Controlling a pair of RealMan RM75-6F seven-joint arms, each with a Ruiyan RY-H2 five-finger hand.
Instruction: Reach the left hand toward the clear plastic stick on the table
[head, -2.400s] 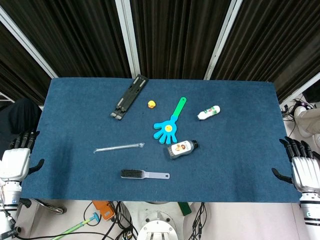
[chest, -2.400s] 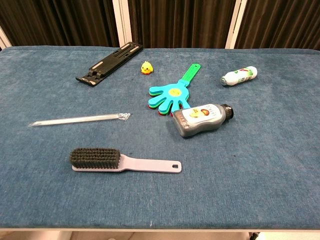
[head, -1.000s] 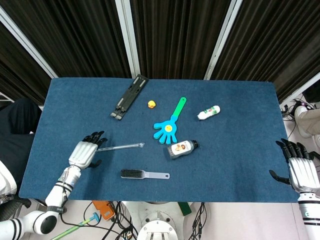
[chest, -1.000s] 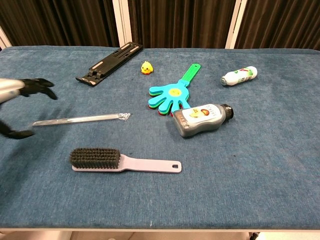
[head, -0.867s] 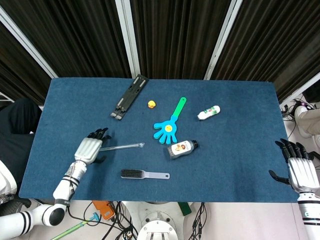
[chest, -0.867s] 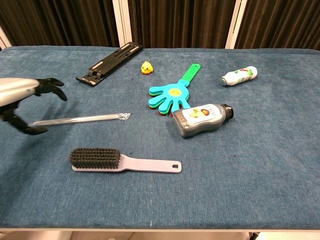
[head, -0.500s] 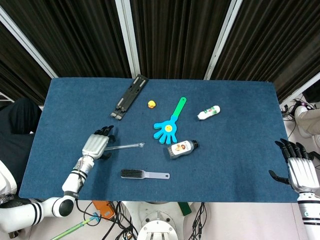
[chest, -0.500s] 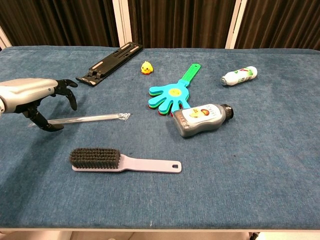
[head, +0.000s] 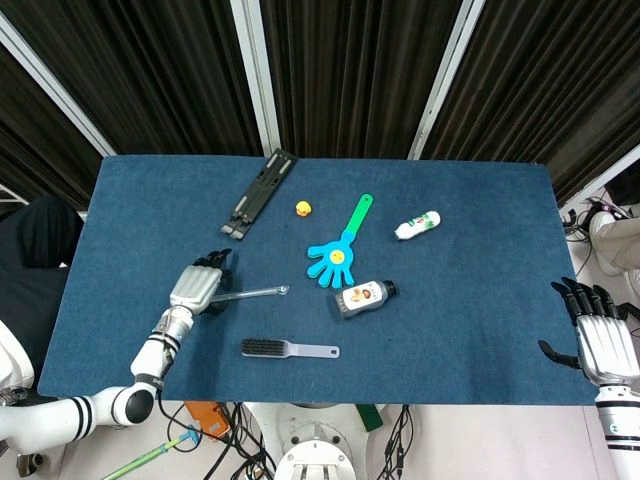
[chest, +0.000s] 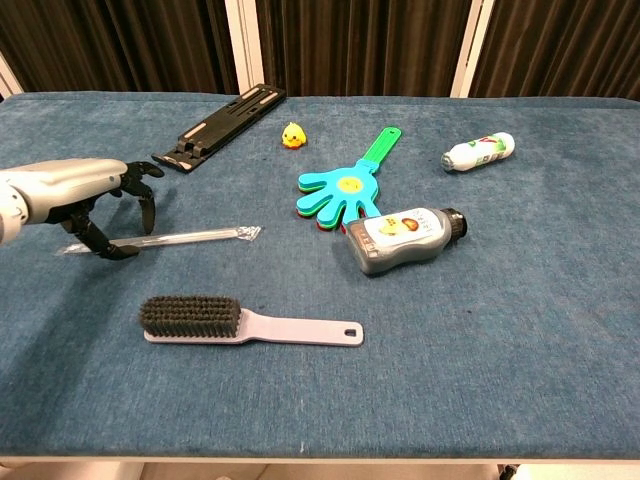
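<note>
The left hand hangs over the near end of the clear plastic stick, fingers spread and curved down either side with nothing held, evidently because the thin stick lies flat on the table left of the brush.

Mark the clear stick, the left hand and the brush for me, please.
clear plastic stick (chest: 200, 236), chest view, middle of the bare shaft right of the hand.
left hand (chest: 85, 195), chest view, silver back of the hand.
brush (chest: 190, 315), chest view, dark bristle block.
</note>
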